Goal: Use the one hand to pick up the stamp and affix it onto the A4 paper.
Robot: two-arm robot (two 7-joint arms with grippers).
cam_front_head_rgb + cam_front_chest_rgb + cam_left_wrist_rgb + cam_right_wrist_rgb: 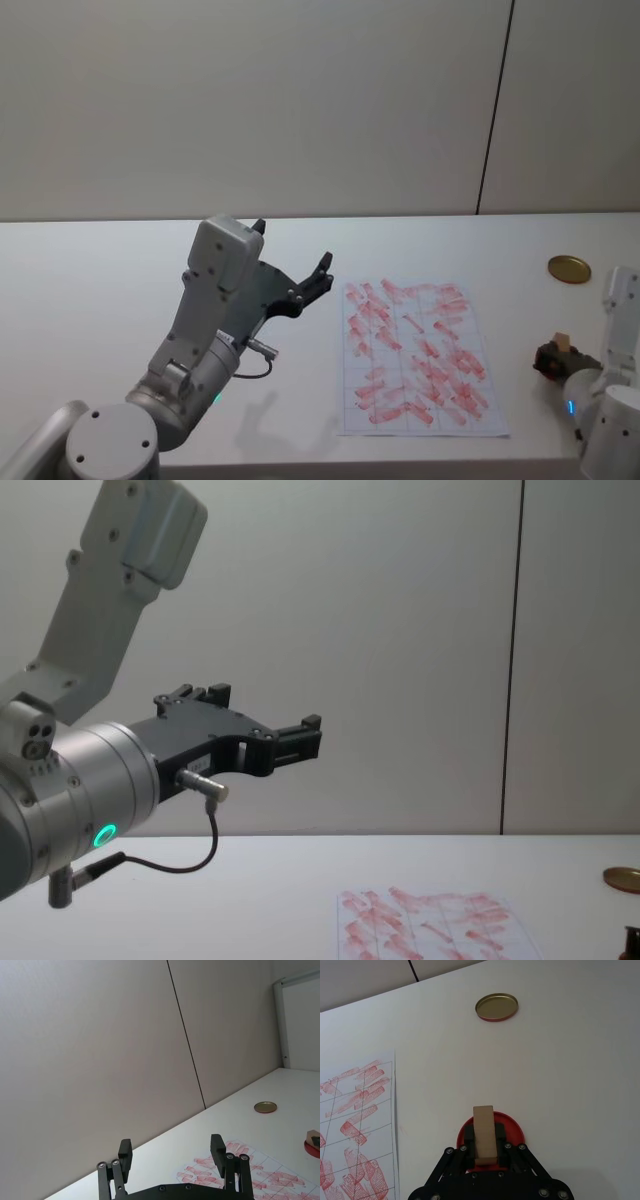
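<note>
Right wrist view: right gripper (484,1136) jaws tight on stamp (483,1122) over red pad (514,1129); left gripper (171,1146) jaws apart

Wooden-looking stamp (483,1132), matt A4 paper (420,360), glossy metal-looking disc (496,1006)

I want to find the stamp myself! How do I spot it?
Look right of the A4 paper covered in red marks. There the fingers of the right gripper hold the stamp, a small tan block upright on a red pad, unlike the flat gold disc behind.
</note>
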